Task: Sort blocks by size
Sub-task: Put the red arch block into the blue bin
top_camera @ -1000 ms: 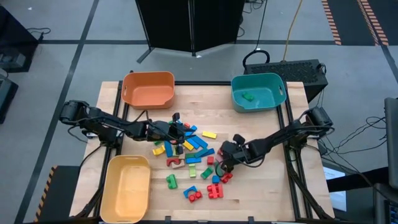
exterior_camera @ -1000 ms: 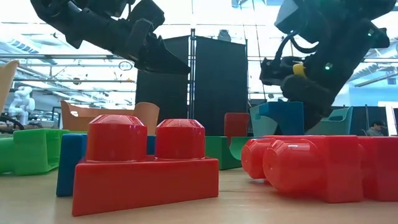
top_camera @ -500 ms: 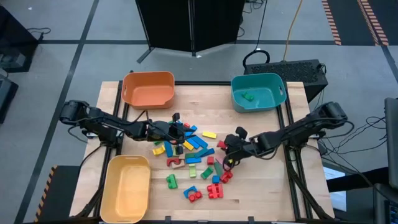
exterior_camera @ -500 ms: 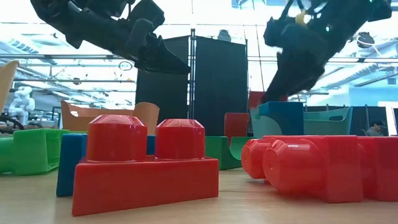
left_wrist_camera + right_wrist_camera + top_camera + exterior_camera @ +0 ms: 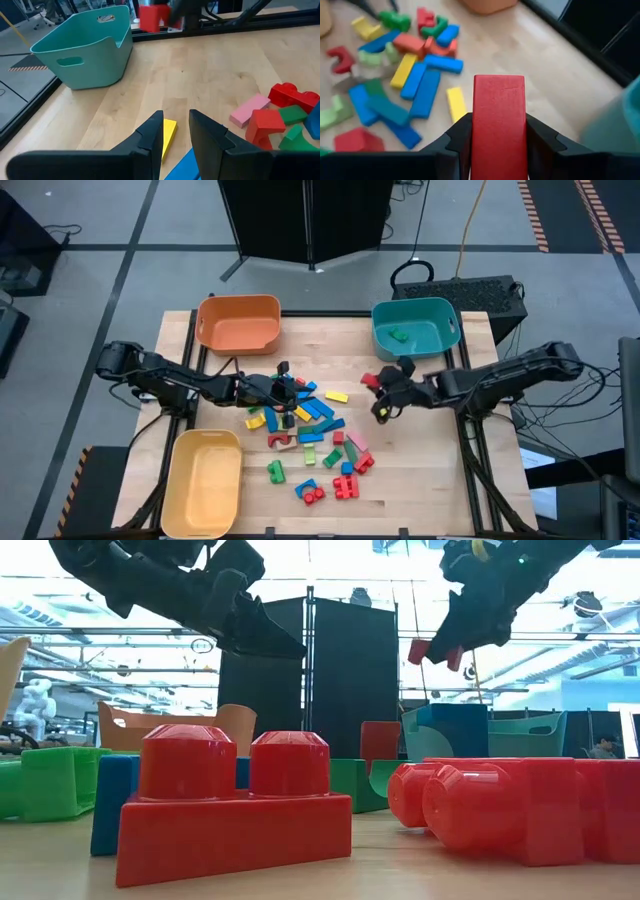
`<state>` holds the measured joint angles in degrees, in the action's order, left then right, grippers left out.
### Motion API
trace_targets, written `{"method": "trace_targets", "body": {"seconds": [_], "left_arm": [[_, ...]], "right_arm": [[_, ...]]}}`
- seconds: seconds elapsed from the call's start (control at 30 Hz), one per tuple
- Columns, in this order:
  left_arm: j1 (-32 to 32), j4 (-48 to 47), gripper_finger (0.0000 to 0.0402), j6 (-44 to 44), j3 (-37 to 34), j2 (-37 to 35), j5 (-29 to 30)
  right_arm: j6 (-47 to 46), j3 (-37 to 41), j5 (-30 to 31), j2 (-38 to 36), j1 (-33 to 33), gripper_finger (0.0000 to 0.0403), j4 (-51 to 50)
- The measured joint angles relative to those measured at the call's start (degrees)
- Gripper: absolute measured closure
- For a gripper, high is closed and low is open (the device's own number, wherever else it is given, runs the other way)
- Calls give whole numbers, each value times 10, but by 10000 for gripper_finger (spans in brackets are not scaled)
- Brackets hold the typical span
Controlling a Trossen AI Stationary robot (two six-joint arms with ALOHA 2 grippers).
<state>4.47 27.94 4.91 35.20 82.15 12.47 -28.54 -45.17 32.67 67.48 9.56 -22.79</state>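
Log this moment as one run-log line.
right pincer: shut on red rectangular plastic block, lifted near teal plastic bin | left pincer: open, empty, over block pile

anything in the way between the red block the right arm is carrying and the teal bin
Nothing visible is. The right gripper holds the red block lifted above the table, just short of the teal bin. Only bare wood lies between them, and the bin's open top holds one small green block. The pile of blocks sits on the opposite side from the bin.
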Motion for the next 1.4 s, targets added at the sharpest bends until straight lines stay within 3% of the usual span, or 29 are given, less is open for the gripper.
{"method": "trace_targets", "body": {"seconds": [0.3, 0.63, 1.13, 1.4], "left_arm": [[1, 0, 308, 0, 0, 0, 0], [1, -2, 308, 0, 0, 0, 0], [1, -7, 308, 0, 0, 0, 0], [0, -14, 308, 14, 0, 0, 0]], "right_arm": [[41, 0, 67, -38, -69, 282, -17], [83, 0, 68, -41, -192, 282, -27], [170, 0, -99, -32, -446, 282, -80], [204, 0, -123, 8, -530, 282, -94]]}}
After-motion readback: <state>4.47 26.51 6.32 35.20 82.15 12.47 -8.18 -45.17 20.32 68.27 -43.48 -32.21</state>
